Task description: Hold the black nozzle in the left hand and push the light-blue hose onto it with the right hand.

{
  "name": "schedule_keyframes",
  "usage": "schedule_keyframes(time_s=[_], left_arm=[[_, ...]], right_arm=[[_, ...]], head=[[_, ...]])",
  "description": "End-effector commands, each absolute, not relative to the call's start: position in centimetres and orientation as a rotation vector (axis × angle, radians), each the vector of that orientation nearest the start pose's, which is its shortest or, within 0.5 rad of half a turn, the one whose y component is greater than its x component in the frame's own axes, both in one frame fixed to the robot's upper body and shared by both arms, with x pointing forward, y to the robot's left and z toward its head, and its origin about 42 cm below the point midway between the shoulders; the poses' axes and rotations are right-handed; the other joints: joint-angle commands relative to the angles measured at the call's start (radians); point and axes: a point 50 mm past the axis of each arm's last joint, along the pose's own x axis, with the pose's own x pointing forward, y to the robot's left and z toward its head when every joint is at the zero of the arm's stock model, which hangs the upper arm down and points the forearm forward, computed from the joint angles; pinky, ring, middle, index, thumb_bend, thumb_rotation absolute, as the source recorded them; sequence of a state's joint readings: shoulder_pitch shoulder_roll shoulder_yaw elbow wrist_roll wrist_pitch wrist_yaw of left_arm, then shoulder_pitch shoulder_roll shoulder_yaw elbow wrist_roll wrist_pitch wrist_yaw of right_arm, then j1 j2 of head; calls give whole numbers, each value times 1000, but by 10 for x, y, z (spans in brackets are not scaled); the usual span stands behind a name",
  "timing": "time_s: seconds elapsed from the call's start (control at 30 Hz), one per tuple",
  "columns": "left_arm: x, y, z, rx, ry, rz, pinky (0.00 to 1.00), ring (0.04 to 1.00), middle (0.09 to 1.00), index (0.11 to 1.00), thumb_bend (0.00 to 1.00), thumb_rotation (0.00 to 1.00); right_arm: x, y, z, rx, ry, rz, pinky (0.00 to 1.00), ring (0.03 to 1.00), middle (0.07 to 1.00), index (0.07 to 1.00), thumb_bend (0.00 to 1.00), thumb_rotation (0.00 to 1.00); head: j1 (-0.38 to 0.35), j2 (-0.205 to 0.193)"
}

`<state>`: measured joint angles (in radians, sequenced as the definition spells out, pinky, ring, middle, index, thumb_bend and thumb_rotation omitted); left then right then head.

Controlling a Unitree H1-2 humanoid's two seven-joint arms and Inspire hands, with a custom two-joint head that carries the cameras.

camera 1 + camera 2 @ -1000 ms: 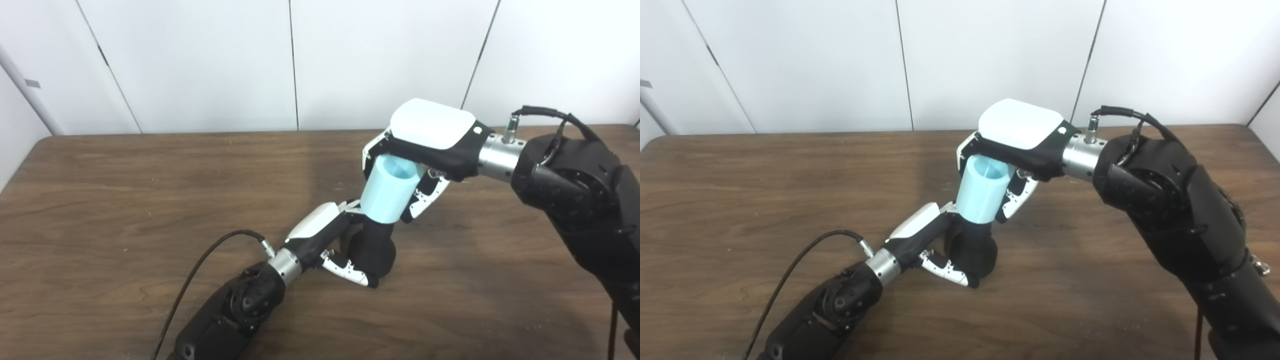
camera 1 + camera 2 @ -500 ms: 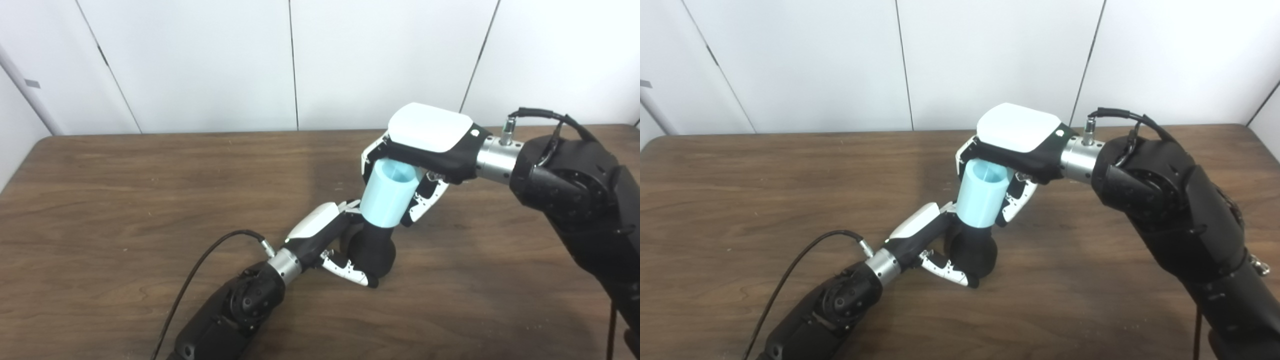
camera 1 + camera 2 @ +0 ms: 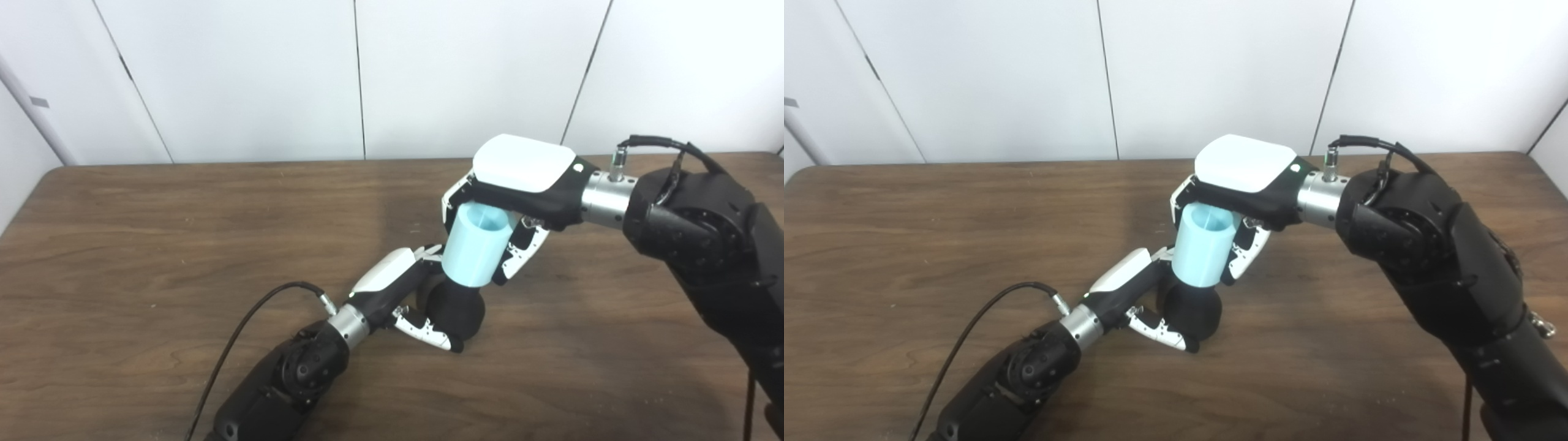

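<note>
The black nozzle (image 3: 456,309) stands on the table (image 3: 122,245) near the middle, and my left hand (image 3: 407,288) is part open around its rounded base. A short light-blue hose (image 3: 474,245), a hollow tube with its open end up, sits over the nozzle's top and hides its neck. My right hand (image 3: 520,184) comes in from the right and is shut on the hose, fingers wrapped around its sides. The hose's lower rim lies close above the nozzle's bulb.
A black cable (image 3: 245,337) loops from my left wrist over the table at the lower left. White wall panels (image 3: 245,73) stand behind the table's far edge. My right forearm (image 3: 704,245) fills the right side.
My right hand has moved down with the light-blue hose, which now covers more of the nozzle's neck. The left hand and nozzle have stayed in place.
</note>
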<state>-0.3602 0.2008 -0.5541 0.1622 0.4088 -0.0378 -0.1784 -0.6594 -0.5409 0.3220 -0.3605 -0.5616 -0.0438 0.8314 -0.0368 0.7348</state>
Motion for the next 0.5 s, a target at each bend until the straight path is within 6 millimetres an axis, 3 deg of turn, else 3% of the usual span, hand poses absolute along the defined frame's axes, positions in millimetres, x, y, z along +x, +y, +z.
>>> schedule_keyframes(time_s=[0.0, 0.23, 0.47], left_arm=[[311, 151, 48, 877, 224, -866, 1000, 985, 814, 480, 522, 65], [311, 150, 48, 879, 223, -865, 1000, 984, 814, 480, 522, 65], [312, 151, 47, 877, 227, -864, 1000, 986, 814, 480, 522, 65]], right_arm=[[363, -195, 365, -1534, -631, 796, 286, 380, 452, 536, 512, 0], [362, -189, 358, -1608, -670, 789, 311, 395, 465, 532, 515, 0], [362, -189, 363, -1645, -716, 757, 336, 409, 469, 526, 517, 0]], head=[[-1, 1], [1, 2], [-1, 0]])
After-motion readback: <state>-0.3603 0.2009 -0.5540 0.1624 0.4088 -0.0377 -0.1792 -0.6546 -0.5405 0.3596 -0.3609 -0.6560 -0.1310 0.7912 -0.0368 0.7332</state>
